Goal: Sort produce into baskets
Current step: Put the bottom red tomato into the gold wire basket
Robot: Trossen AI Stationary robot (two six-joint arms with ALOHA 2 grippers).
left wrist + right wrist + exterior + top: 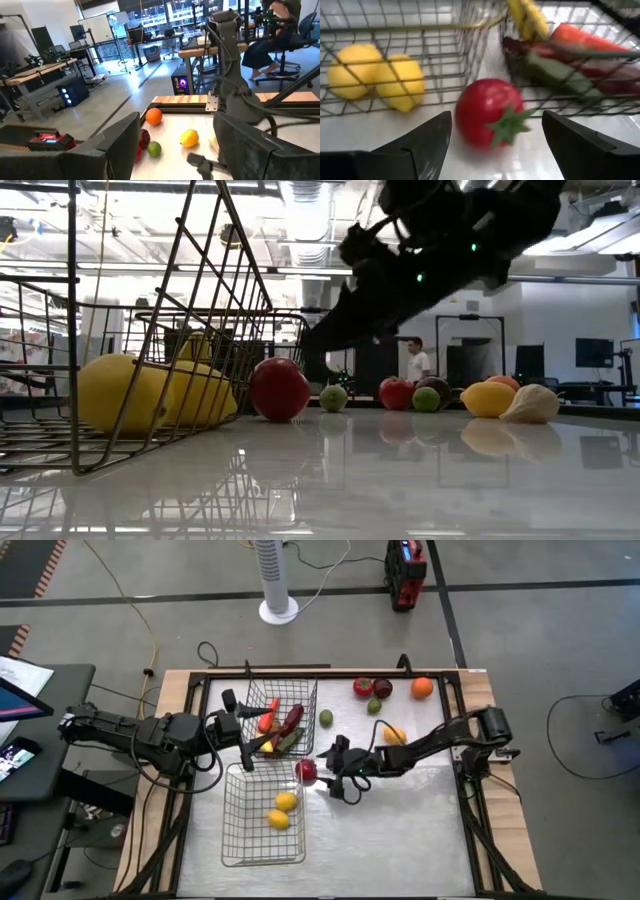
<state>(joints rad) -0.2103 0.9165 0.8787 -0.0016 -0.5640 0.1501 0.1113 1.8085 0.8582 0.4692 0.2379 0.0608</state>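
Observation:
A red tomato (487, 112) with a green stem lies on the white table (400, 830), just right of the gap between two wire baskets. My right gripper (495, 150) is low beside it, open, with a finger on either side and short of it; it touches nothing. The near basket (262, 815) holds two lemons (282, 810). The far basket (283, 710) holds a carrot, a dark red pepper (291, 720), a cucumber and corn. My left gripper (240, 732) hangs open and level above the far basket's left side, with nothing in it.
Loose produce lies toward the table's far right: a red fruit (362, 688), a dark red one (382, 689), an orange (422, 688), two limes (325, 718) and a lemon (393, 735). The table's near right part is bare.

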